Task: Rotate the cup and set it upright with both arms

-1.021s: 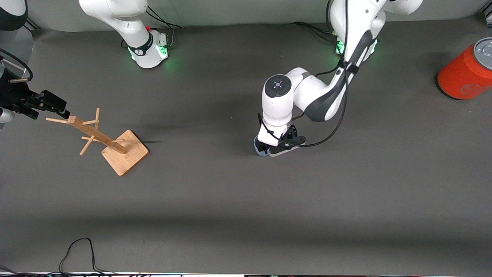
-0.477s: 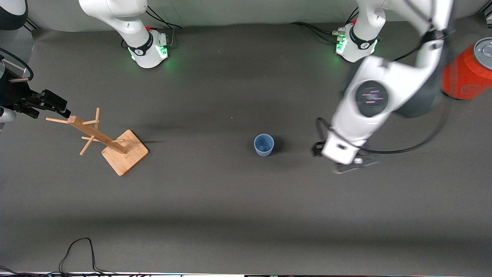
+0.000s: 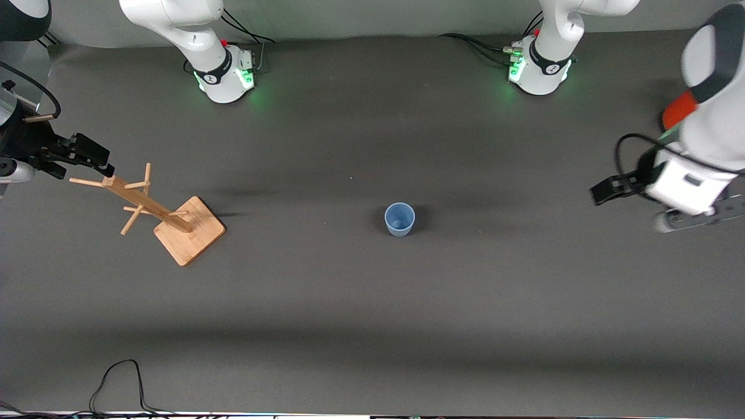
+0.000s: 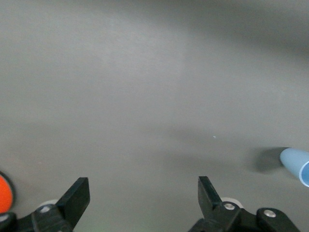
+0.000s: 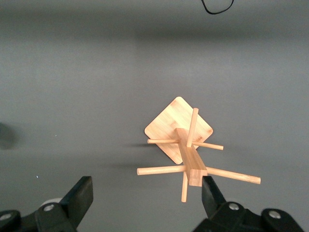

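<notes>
While the small pale-blue plastic cup (image 3: 400, 219) stands upright alone mid-desk (image 3: 372, 302), nothing touches it. One wooden peg stand (image 3: 157, 209) stands toward the right arm's end, one orange-red can (image 3: 678, 110) toward the left arm's. Left gripper (image 3: 631, 203) and right gripper (image 3: 87, 157) hang with fingers wide, empty.

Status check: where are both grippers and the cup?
Left gripper open above table, near orange can. Right gripper open over wooden rack. Cup upright, unobstructed.
</notes>
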Available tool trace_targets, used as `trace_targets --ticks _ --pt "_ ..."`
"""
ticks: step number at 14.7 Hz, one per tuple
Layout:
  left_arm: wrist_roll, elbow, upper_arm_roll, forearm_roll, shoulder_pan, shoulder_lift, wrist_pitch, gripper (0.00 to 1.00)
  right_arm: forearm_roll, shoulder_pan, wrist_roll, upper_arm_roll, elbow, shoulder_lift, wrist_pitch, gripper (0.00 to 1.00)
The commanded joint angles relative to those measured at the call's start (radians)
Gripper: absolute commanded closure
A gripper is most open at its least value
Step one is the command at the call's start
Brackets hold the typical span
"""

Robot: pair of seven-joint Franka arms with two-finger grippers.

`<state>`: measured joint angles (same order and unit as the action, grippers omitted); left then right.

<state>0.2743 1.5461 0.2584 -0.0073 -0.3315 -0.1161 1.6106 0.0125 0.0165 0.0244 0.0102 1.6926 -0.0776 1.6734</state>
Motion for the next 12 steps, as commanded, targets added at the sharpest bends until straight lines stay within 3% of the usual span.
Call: trace_targets --ticks 1,4,7,12 --pt "-0.111 0.054 0.030 -0.013 0.053 0.041 0.017 0.00 -0.009 0.007 0.026 0.001 -0.013 -0.007 -0.006 0.00" --pt "-0.204 0.048 0.007 0.000 0.136 0.036 0.018 0.00 -0.008 0.006 0.028 0.001 -0.014 -0.004 -0.008 0.00" --pt "-0.205 0.032 -0.129 0.010 0.276 0.029 0.005 0.00 -0.008 0.005 0.040 0.002 -0.013 -0.005 -0.008 0.00" --pt "-0.204 0.025 -0.148 0.041 0.270 0.026 -0.003 0.00 -0.006 0.003 0.037 0.010 -0.014 -0.004 -0.006 0.00"
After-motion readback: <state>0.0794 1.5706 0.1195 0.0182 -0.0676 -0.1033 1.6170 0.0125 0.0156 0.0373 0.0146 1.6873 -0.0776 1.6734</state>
